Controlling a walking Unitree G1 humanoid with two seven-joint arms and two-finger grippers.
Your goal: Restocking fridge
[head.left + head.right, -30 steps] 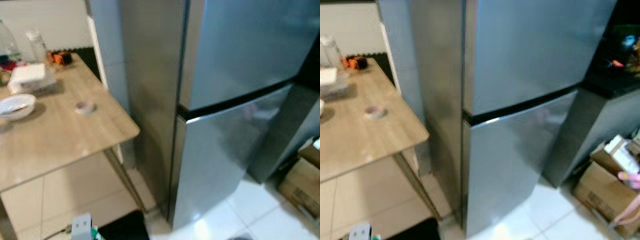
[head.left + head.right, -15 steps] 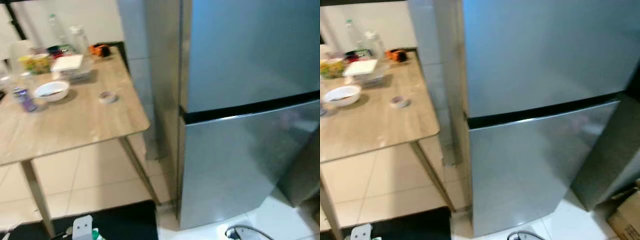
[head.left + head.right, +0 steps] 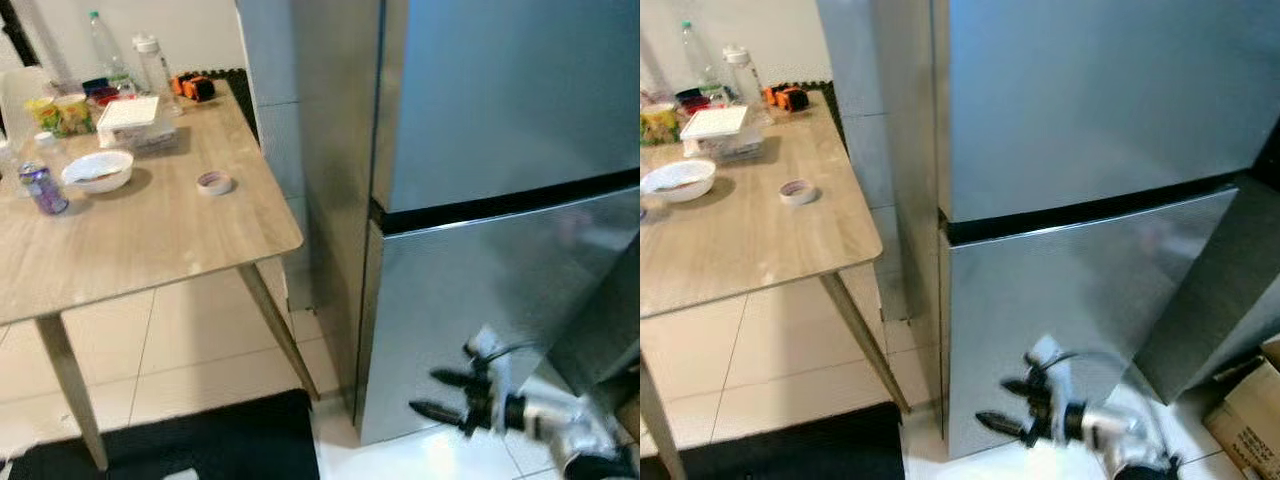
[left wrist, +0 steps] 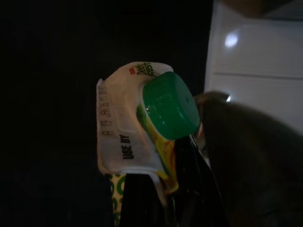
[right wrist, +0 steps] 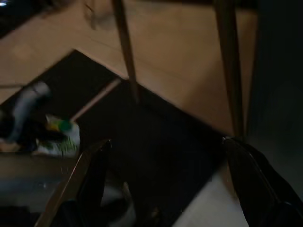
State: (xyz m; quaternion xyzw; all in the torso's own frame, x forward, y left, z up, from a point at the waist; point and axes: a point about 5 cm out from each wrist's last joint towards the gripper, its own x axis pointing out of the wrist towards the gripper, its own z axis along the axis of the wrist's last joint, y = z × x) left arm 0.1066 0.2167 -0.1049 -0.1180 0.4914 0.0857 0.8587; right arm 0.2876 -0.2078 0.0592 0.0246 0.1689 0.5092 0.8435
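We see the head views evenly lit and only mildly soft, with the steel fridge [image 3: 480,200] carrying a bluish sheen and pale streaks on its lower door. A bright glare patch sits on the white floor tiles [image 3: 440,455] at lower centre. The right hand [image 3: 1002,402] in the lower right is smeared by motion blur. Both wrist views are very dark: in the left one, only a green-capped carton [image 4: 142,127] and glossy tiles at upper right catch light.

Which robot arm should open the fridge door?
Probably the right: its gripper is open and empty beside the closed silver fridge. The left gripper holds a green-capped juice carton.
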